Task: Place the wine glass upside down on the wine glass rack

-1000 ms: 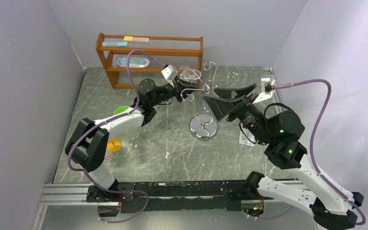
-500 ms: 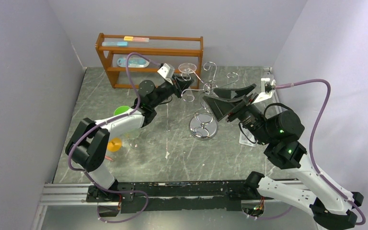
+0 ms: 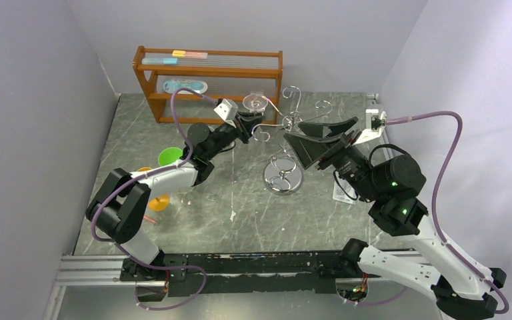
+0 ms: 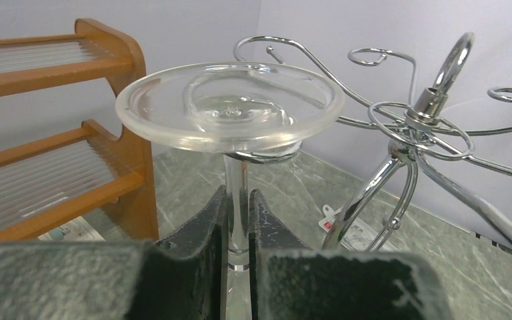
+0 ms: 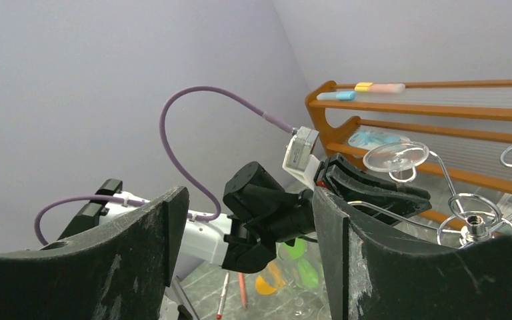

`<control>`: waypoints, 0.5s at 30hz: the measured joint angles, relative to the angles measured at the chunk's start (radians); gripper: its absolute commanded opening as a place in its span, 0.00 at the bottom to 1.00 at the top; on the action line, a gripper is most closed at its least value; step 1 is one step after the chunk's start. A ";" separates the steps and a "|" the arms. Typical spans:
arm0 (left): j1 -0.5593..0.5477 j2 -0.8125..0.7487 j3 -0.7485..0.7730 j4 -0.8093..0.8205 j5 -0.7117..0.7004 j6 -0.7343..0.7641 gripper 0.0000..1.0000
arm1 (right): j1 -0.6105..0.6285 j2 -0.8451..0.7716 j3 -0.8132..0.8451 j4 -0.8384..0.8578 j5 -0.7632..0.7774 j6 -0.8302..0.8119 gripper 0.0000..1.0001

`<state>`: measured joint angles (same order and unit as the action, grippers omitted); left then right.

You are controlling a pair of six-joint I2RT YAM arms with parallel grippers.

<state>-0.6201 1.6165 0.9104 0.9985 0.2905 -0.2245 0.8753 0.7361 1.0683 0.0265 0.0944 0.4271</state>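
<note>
Your left fingers (image 4: 200, 233) pinch the clear wine glass (image 4: 230, 107) by its stem, round foot uppermost, beside the chrome rack (image 4: 429, 103); right fingers (image 5: 387, 267) spread.

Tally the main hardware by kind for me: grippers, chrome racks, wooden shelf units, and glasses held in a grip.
grippers: 2, the left gripper and the right gripper
chrome wine glass rack: 1
wooden shelf unit: 1
held wine glass: 1, foot up, stem pinched in the left gripper
Total: 5
</note>
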 measured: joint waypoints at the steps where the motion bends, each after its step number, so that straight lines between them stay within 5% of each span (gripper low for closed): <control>1: 0.000 0.000 -0.003 0.005 0.006 0.003 0.05 | 0.000 -0.002 0.000 0.000 0.000 0.000 0.72; 5: -0.002 0.000 -0.006 0.015 0.045 0.019 0.06 | 0.000 -0.006 0.000 0.000 0.000 0.000 0.72; 15: -0.004 -0.001 -0.009 0.013 0.076 0.006 0.45 | 0.000 -0.007 -0.011 -0.001 0.003 0.008 0.72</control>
<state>-0.6239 1.6157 0.9016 1.0119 0.3668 -0.2180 0.8753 0.7288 1.0576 0.0257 0.0975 0.4351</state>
